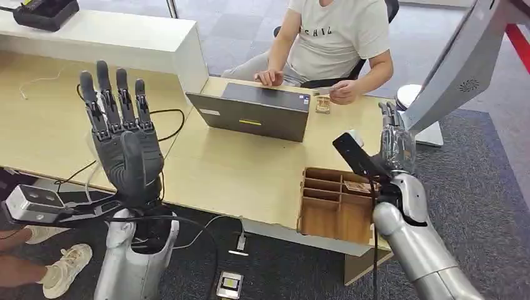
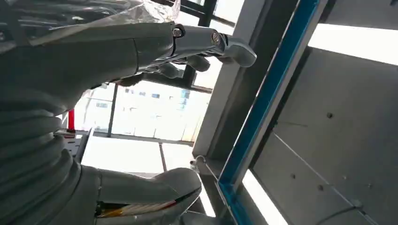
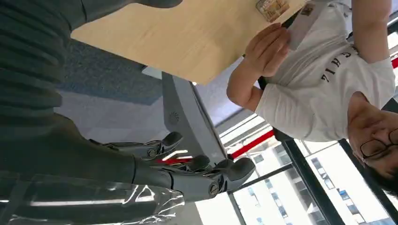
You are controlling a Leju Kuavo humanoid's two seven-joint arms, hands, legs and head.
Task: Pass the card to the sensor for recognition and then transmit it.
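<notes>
While the person (image 1: 334,37) in a white shirt sits at the far side of the light wooden desk (image 1: 231,169), one of their hands rests on the grey laptop (image 1: 253,112) and the other pinches a pale card (image 3: 304,24) just right of it, beside a small wooden piece (image 1: 322,104). A white monitor stand (image 1: 459,69) rises at the far right. On the near right edge of the desk sits a wooden compartment tray (image 1: 334,203). Left hand (image 1: 122,134) is raised upright over the near left of the desk, palm empty, fingers straight and apart. Right hand (image 1: 394,140) is lifted at the right beyond the tray, fingers extended and spread, holding nothing, well apart from the card.
</notes>
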